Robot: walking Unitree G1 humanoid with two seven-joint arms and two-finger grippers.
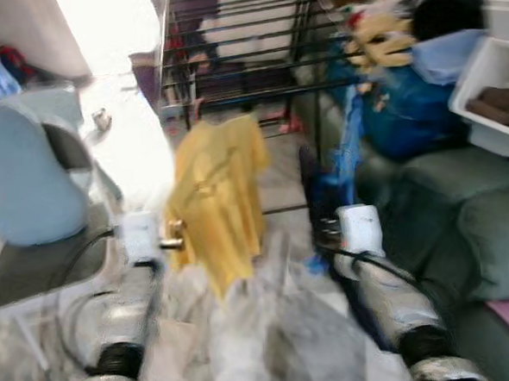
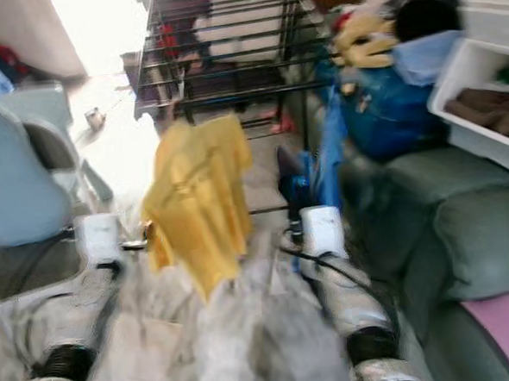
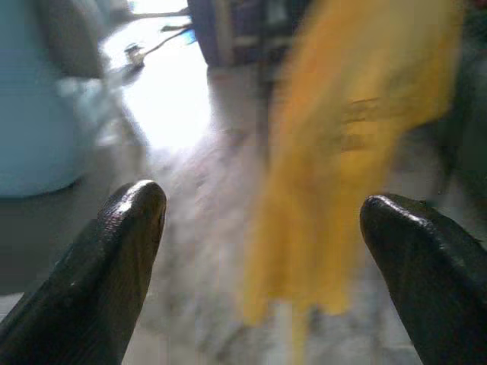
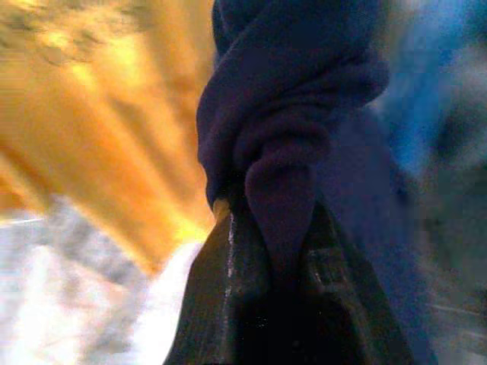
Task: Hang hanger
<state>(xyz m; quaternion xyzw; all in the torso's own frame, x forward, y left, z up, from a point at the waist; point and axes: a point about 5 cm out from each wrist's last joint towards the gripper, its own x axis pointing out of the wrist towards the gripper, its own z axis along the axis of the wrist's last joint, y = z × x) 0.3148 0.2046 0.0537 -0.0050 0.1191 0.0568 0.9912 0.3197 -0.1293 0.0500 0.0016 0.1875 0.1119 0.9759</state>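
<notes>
Both silver arms fwd, views blurred | left gripper point(image 3: 259, 228) fingers spread, empty | right gripper point(image 4: 266, 258) clamped on dark blue cloth point(image 4: 289, 114) | yellow shirt point(image 1: 218, 193) on hanger btwn grippers, hanging from drying rack's front bar | hanging not done

Yellow shirt point(image 1: 218, 193) hanging from rack point(image 1: 237, 45)

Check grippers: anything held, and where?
Right gripper is shut on a bunched fold of dark blue cloth. Left gripper is open and holds nothing, with the yellow garment ahead of it.
</notes>
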